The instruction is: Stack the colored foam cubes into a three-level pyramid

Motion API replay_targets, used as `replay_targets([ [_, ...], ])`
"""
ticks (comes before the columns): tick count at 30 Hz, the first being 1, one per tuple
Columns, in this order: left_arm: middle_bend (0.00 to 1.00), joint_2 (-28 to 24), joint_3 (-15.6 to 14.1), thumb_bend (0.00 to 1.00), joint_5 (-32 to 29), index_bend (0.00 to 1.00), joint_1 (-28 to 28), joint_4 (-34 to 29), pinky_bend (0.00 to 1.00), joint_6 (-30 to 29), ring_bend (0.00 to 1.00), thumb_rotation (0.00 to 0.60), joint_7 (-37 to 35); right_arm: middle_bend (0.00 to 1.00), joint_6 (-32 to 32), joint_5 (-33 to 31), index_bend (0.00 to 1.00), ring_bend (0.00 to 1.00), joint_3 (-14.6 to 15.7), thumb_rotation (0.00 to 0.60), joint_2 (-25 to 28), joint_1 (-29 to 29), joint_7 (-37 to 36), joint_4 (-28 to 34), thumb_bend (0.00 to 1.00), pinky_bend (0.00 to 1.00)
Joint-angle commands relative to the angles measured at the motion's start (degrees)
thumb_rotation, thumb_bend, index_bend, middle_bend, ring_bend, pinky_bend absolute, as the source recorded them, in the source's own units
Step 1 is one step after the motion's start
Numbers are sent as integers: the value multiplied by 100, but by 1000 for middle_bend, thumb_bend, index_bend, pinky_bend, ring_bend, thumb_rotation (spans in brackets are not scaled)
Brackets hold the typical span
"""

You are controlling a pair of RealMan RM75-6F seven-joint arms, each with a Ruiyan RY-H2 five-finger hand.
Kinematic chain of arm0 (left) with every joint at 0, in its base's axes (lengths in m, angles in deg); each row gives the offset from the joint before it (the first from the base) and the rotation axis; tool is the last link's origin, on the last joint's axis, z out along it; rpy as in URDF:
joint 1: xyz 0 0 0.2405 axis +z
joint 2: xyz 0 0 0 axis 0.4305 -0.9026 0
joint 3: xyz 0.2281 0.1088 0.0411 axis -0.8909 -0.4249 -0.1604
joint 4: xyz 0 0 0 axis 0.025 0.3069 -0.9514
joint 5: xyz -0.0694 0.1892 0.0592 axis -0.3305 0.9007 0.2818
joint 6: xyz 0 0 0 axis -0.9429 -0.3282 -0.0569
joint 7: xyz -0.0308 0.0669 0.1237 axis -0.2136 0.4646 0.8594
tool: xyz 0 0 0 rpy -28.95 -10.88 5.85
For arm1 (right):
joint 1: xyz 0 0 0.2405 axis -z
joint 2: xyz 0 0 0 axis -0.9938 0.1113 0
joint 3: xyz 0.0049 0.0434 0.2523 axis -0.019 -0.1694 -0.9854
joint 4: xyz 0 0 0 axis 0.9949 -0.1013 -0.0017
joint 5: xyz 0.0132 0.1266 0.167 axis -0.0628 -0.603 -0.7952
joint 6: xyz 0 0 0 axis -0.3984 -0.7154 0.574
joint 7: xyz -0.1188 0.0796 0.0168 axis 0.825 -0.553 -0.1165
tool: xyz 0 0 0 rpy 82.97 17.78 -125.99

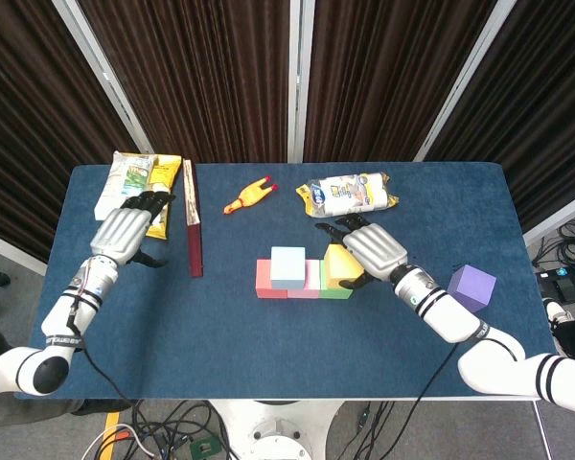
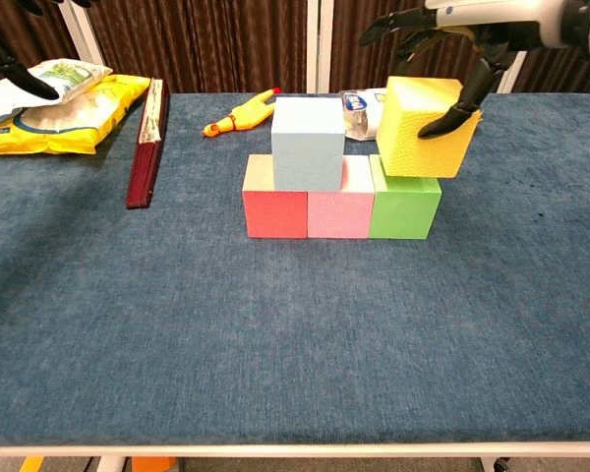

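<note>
A red cube [image 2: 274, 213], a pink cube [image 2: 338, 212] and a green cube [image 2: 404, 208] form a row mid-table. A pale blue cube [image 2: 308, 143] sits on top, over the red and pink ones. My right hand [image 1: 371, 250] grips a yellow cube [image 2: 421, 127], tilted, just above the green cube. A purple cube [image 1: 472, 286] lies alone at the right. My left hand [image 1: 125, 232] hovers at the far left with fingers spread, holding nothing.
A dark red folded fan lies left of the row. Snack bags [image 1: 134, 181] lie at the back left, a rubber chicken [image 1: 248, 195] and a plastic-wrapped pack [image 1: 348, 193] at the back.
</note>
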Motion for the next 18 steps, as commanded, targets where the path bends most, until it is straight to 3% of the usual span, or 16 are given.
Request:
replay_targets([
  [1,57,15,2,65,37,88,12,31,120,29,0,600,-42,362,-15,-235,46,88,-9,600,-162,-129,314,41,82,62],
  [18,57,47,3,65,178,88,110,141,120,76,0,600,-223,360,52,-811,39,88,5,600,-546,-382,858,-95,83,50],
])
